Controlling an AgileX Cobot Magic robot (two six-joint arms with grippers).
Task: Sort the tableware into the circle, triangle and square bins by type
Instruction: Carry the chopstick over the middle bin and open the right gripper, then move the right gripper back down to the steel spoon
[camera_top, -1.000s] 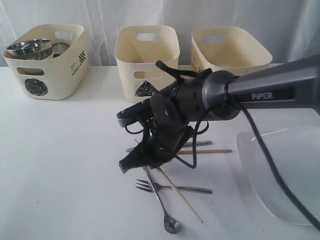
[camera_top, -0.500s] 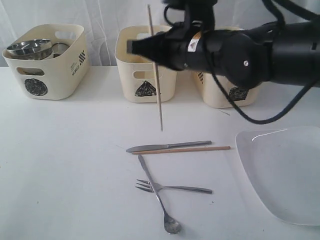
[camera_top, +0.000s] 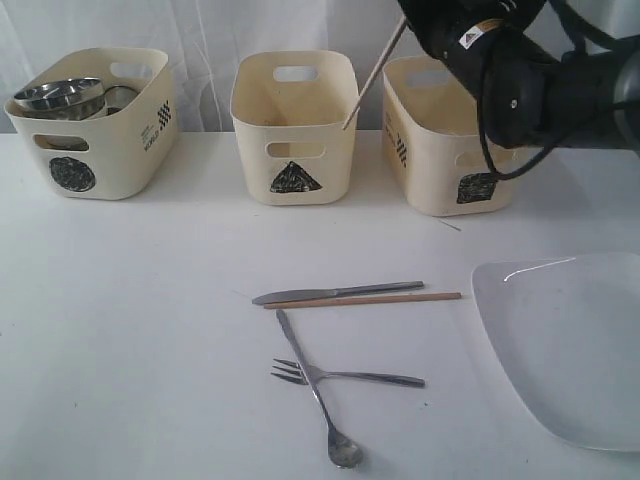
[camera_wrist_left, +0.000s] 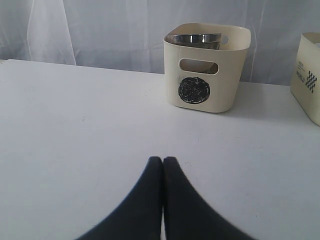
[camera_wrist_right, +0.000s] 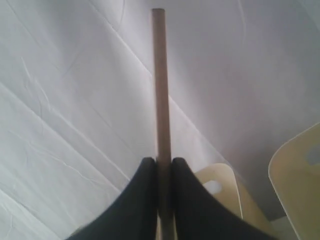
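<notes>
My right gripper (camera_wrist_right: 162, 161) is shut on a wooden chopstick (camera_wrist_right: 159, 75). In the exterior view that chopstick (camera_top: 375, 72) hangs slanted from my right arm (camera_top: 520, 70), its lower tip over the right rim of the triangle bin (camera_top: 295, 125). On the table lie a knife (camera_top: 335, 293), the other chopstick (camera_top: 370, 299), a fork (camera_top: 345, 376) and a spoon (camera_top: 312, 390). The large white plate (camera_top: 570, 340) sits at the right. Steel vessels (camera_top: 60, 97) fill the circle bin (camera_top: 95, 120). The square bin (camera_top: 450, 135) stands under my right arm. My left gripper (camera_wrist_left: 163, 160) is shut and empty above the table.
White curtain hangs behind the three bins. The left wrist view shows the circle bin (camera_wrist_left: 205, 75) with steel ware (camera_wrist_left: 194, 39) inside and the edge of another bin (camera_wrist_left: 310, 80). The fork and spoon cross each other near the front edge.
My right arm rose from the cutlery with the chopstick and swung up and right above the bins. The chopstick went from upright to slanted. The left gripper has not moved.
</notes>
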